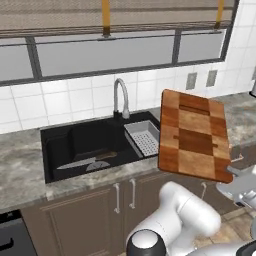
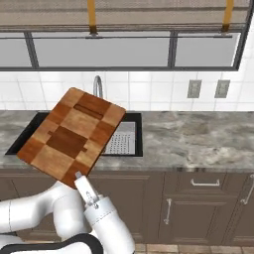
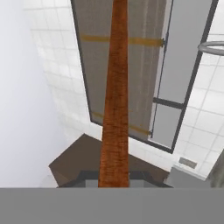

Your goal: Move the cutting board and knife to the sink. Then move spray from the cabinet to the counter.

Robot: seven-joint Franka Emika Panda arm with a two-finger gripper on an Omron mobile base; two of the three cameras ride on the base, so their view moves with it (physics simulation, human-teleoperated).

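Board (image 1: 194, 135) in my grip: checkered light tan and dark reddish-brown blocks; edge-on it reads rust-orange. Sink (image 1: 65, 150) black, its tray (image 1: 143, 137) grey. Tabletop (image 2: 198, 139) mottled grey-beige. Wall tiles (image 1: 50, 102) white. Cupboard doors (image 2: 198, 208) dark brown.

A wide dark-framed window (image 2: 134, 49) with a woven blind (image 1: 115, 12) spans the white-tiled wall (image 1: 60, 102), two grey wall outlets (image 2: 206, 89) beside it, above dark brown base cabinets (image 2: 198, 208).
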